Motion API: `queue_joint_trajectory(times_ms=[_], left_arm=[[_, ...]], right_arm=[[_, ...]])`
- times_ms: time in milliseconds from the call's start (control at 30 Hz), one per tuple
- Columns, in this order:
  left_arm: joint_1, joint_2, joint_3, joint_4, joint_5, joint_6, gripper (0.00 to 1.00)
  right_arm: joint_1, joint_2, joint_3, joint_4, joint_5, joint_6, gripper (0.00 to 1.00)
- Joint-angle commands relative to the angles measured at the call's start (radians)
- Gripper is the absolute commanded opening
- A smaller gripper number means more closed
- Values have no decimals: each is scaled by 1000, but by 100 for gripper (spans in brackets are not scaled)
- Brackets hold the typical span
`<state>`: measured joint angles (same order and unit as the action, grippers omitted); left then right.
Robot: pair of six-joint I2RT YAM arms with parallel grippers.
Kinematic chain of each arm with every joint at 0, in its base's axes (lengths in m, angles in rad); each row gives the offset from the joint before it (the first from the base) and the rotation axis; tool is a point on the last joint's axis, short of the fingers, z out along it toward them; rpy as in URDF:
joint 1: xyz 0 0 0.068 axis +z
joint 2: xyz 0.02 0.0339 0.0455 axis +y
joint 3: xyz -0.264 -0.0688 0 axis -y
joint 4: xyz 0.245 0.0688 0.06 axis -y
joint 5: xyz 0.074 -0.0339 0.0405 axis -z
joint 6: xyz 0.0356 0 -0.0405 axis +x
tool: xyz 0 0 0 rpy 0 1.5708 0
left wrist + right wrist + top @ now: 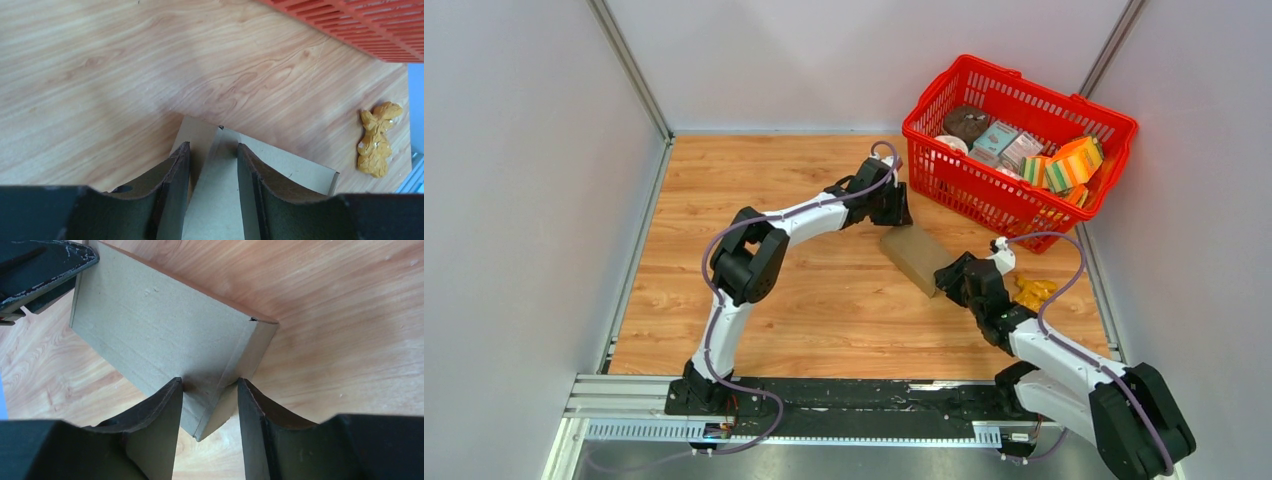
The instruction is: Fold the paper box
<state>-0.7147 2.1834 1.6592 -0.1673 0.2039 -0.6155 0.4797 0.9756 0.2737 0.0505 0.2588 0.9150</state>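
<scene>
paper box (912,255), left tool (212,150), right tool (209,385) astride ends, maybe gripping

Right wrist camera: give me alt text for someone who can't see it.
A brown paper box, its near corner between the dark fingers of the right gripper, over a wooden table. The left gripper meets its far end, top left.
</scene>
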Motion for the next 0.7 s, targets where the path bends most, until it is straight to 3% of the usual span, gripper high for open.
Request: queue_joint_trajectory(times_ms=[0, 133, 200, 233, 333, 433, 533, 667], left_arm=[[-19, 22, 92, -15, 74, 17, 47], [3, 53, 154, -60, 88, 30, 53], [17, 49, 152, -69, 85, 45, 70], [21, 49, 162, -86, 81, 57, 77], [38, 52, 217, -179, 62, 117, 78], [46, -11, 217, -268, -26, 200, 79], [49, -149, 117, -276, -102, 256, 79], [47, -438, -173, -221, -117, 269, 79]], right_arm=[[-61, 40, 22, 84, 16, -34, 47], [-82, 26, 27, 72, 31, -82, 54], [-93, -1, 25, 63, 30, -93, 58], [-95, -9, 27, 60, 30, -100, 66], [-99, -26, 39, 28, 43, -120, 80], [-98, -58, 65, -30, 46, -148, 84], [-98, -115, 96, -116, 39, -163, 88], [-98, -187, 156, -260, -12, -191, 92]])
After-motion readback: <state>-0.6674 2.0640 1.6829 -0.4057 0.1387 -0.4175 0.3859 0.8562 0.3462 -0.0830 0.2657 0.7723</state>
